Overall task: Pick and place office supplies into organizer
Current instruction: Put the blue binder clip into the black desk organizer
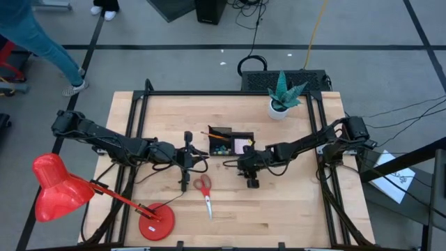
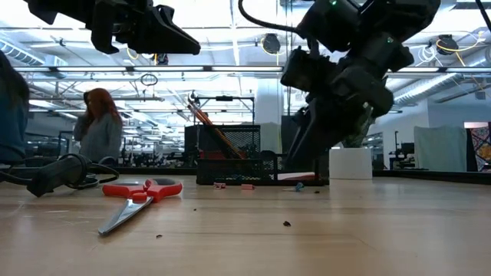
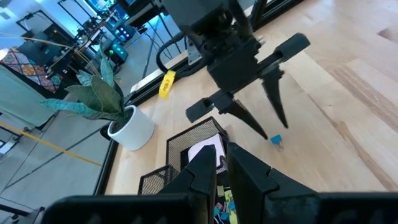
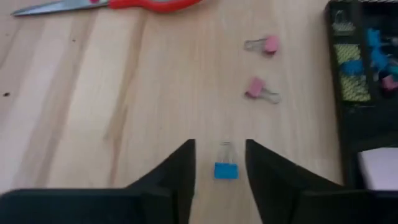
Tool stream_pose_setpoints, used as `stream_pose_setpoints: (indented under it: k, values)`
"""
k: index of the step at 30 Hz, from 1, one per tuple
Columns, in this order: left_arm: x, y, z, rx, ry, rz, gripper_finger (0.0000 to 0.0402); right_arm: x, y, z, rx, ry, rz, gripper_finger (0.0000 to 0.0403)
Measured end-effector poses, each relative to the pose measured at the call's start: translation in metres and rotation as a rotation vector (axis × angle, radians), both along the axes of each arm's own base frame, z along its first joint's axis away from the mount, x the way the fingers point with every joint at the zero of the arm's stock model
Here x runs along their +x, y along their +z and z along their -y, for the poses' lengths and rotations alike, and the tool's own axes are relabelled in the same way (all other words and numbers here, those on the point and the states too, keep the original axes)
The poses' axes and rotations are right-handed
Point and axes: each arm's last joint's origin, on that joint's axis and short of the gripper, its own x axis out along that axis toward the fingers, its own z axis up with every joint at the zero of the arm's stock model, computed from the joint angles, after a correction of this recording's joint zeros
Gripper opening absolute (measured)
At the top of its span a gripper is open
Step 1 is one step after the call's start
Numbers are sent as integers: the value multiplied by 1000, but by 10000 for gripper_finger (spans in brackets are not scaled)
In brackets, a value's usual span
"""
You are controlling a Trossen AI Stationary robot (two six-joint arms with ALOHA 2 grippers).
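Observation:
The black mesh organizer [image 1: 221, 132] stands at the table's middle, with orange pencils [image 2: 211, 126] in its taller part and a pink pad [image 1: 242, 145] in the lower one. A blue clip [image 4: 226, 169] lies on the table just in front of it. My right gripper [image 4: 219, 147] hangs open above this clip, slanting down, one finger on either side and clear of it. Two pink clips [image 4: 258, 89] lie farther toward the table's left. Red-handled scissors [image 1: 203, 192] lie flat near the front. My left gripper [image 3: 222, 163] hovers left of the organizer, fingers close together with nothing between them.
A white plant pot [image 1: 279, 109] stands at the far right of the table. A red desk lamp [image 1: 59, 188] stands on its base [image 1: 156, 222] at the near left corner. A small yellow tag hangs on my right arm's cable. People show beyond the table.

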Motion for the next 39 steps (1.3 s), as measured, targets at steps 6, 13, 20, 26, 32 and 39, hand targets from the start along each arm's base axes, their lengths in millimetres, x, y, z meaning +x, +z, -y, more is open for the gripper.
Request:
stream_pose_setpoints:
  k: [6, 13, 20, 26, 32, 39]
  values:
    - [0, 0, 0, -1, 0, 1, 49, 2, -15, -4, 0, -6, -39, 178]
    - [0, 0, 0, -4, 1, 1, 49, 5, -30, -2, -78, -51, -74, 182]
    - [0, -1, 0, -2, 1, -6, 49, -1, -35, 0, -85, -45, -145, 161]
    - [0, -1, 0, -2, 1, -7, 49, -7, -39, -4, -81, -53, -212, 154]
    - [0, -1, 0, -2, 2, -7, 49, -11, -41, -4, -76, -72, -253, 162]
    - [0, -1, 0, -4, 2, -7, 49, -15, -43, -4, -69, -60, -305, 161]
